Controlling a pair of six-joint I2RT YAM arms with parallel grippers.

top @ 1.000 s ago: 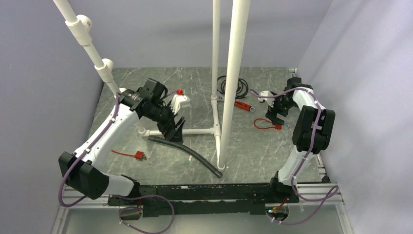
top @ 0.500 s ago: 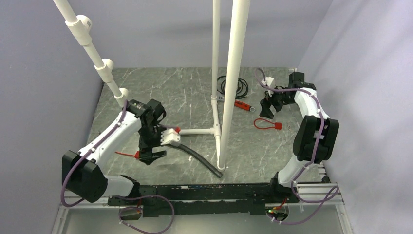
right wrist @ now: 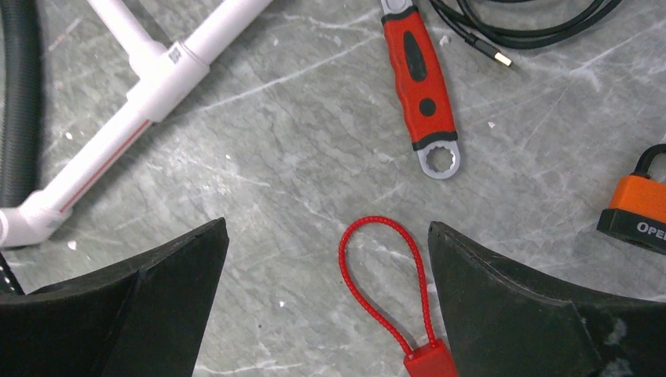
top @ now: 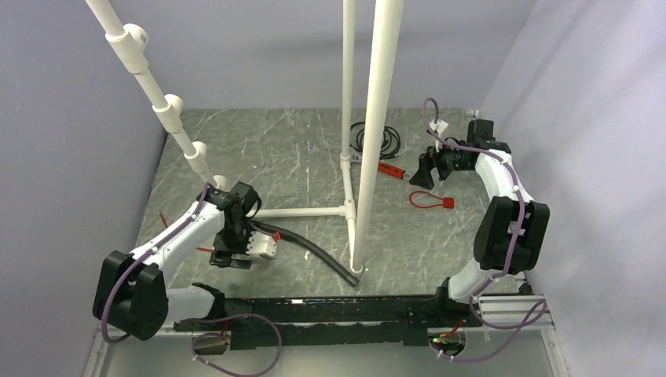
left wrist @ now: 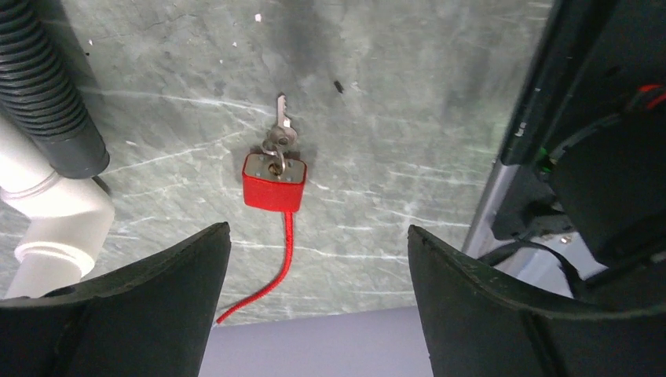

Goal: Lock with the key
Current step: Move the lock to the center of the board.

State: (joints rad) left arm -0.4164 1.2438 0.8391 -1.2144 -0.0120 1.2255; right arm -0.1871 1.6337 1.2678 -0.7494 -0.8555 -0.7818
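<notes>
Left end effector [left wrist: 316,234] hangs wide open and empty above the table [left wrist: 440,94]. The red padlock [left wrist: 273,182] lies flat just ahead of its fingertips, centred in the gap. The key [left wrist: 279,132] appears to sit in the lock's face, pointing away, and the red cable [left wrist: 275,275] trails back between the jaws. Nothing pins the lock, so a twist on the key would likely spin the whole body instead of turning the cylinder. The key is thin and low, so closing jaws could skate over it or shove the lock aside. A black hose [left wrist: 55,94] and a white pipe [left wrist: 47,220] sit close outside the left finger and could snag on the way down.

Right end effector [right wrist: 327,226], equally open and empty, hovers over a second red cable loop [right wrist: 382,271]. A red-handled wrench [right wrist: 420,78] lies beyond it and an orange padlock [right wrist: 638,206] outside its right finger. Bracing the wrong lock is a risk.
</notes>
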